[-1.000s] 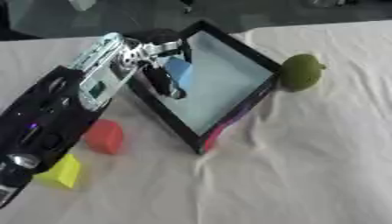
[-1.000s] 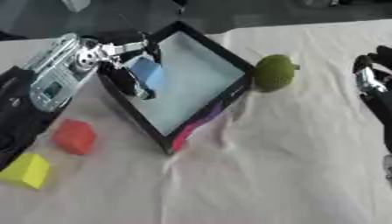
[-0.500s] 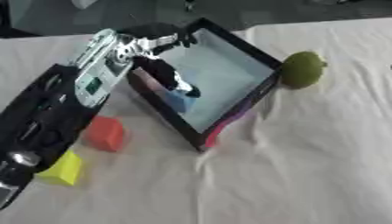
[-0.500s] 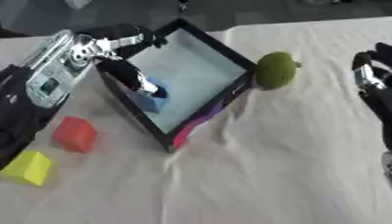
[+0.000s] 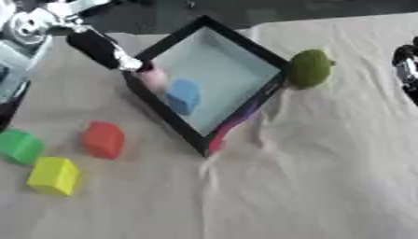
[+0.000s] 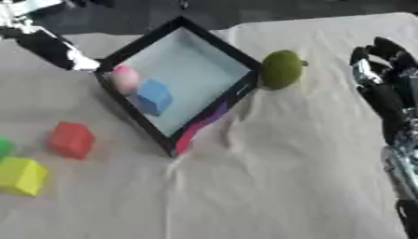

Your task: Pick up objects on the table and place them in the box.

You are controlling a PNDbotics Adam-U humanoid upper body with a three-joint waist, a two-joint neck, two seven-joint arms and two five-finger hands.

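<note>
The black-rimmed box with a pale blue floor stands askew at the back middle. A blue cube lies inside it, beside a blurred pink shape at the left wall. My left hand is at the upper left, with dark straight fingers reaching to the box's left corner and holding nothing. A green round fruit rests against the box's right side. Left of the box on the cloth lie a red cube, a green cube and a yellow cube. My right hand rests open at the right edge.
A wrinkled white cloth covers the table. Its far edge runs just behind the box, with dark floor beyond. My right forearm lies along the right edge.
My left hand let go of the blue cube, which now lies in the box, and drew back to the upper left. My left arm has moved away, bringing the green cube into view.
</note>
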